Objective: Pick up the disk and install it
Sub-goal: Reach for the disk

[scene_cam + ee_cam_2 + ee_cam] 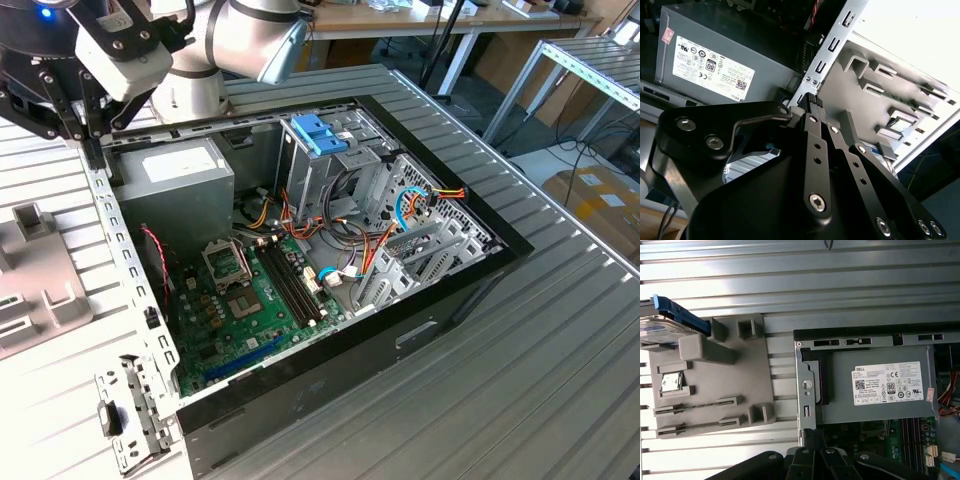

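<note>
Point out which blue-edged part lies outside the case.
The disk, resting on the grey fixture beside the case. The other blue part, the bracket, tops the drive cage inside the case.

The gripper (pixel 814 452) hovers at the computer case (pixel 807 390) rim; the power supply (pixel 875 385) lies just beyond it; a grey holder (pixel 715 390) sits beside the case on the ribbed surface (pixel 840 285); the disk (pixel 665 322) rests at the holder's corner farthest from the gripper.

The disk (pixel 659 328) rests on a far corner of the grey fixture (pixel 715 385), well apart from the gripper (pixel 815 452), which does not touch it. A light-blue rail edges its side, and its upper face carries a silvery label.
</note>
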Robot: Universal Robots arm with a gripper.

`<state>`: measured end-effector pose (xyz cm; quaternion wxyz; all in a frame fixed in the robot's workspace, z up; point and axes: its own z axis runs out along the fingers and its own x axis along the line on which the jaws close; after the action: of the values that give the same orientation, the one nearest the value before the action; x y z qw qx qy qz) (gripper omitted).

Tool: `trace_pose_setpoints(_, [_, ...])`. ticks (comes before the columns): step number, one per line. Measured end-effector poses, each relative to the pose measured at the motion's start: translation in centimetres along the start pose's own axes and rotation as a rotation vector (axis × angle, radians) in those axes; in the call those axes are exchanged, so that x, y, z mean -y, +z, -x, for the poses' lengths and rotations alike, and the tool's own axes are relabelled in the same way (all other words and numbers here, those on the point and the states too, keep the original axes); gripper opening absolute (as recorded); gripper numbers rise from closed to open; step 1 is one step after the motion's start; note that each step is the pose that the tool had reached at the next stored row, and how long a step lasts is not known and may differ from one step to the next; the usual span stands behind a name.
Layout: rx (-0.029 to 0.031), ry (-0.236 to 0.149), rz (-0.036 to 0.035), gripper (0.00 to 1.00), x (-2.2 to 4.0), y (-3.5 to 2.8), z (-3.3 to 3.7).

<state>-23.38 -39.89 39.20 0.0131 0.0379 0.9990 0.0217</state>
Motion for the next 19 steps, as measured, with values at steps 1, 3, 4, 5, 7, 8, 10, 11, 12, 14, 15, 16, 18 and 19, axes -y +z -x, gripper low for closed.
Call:
trace_pose_setpoints(1, [0.0,0.0,0.0,0.11,0.0,0.0,-0.05])
trace_pose_setpoints(3, [0.0,0.0,0.0,0.11,0.01,0.0,-0.18])
trace_pose_setpoints(4, [0.0001,0.0,0.0,0.11,0.02,0.0,-0.23])
trace_pose_setpoints(5, [0.0001,0.0,0.0,0.11,0.03,0.0,-0.34])
trace_pose_setpoints(7, [0.0,0.0,0.0,0.11,0.03,0.0,-0.44])
trace_pose_setpoints(8, [0.0001,0.0,0.0,0.11,0.04,0.0,-0.49])
trace_pose_setpoints(10, [0.0,0.0,0.0,0.11,0.05,0.0,-0.61])
trace_pose_setpoints(11, [0.0,0.0,0.0,0.11,0.05,0.0,-0.66])
trace_pose_setpoints(12, [0.0001,0.0,0.0001,0.11,0.06,0.0,-0.73])
trace_pose_setpoints(14, [0.0,0.0,0.0,0.11,0.07,0.0,-0.9])
trace_pose_setpoints(15, [0.0,0.0,0.0,0.11,0.08,0.0,-1.01])
trace_pose_setpoints(16, [0.0,0.0,0.0,0.11,0.08,0.0,-1.1])
trace_pose_setpoints(18, [0.0,0.0,0.0,0.11,0.09,0.0,-1.24])
trace_pose_setpoints(19, [0.0,0.0,0.0,0.11,0.1,-0.01,-1.3])
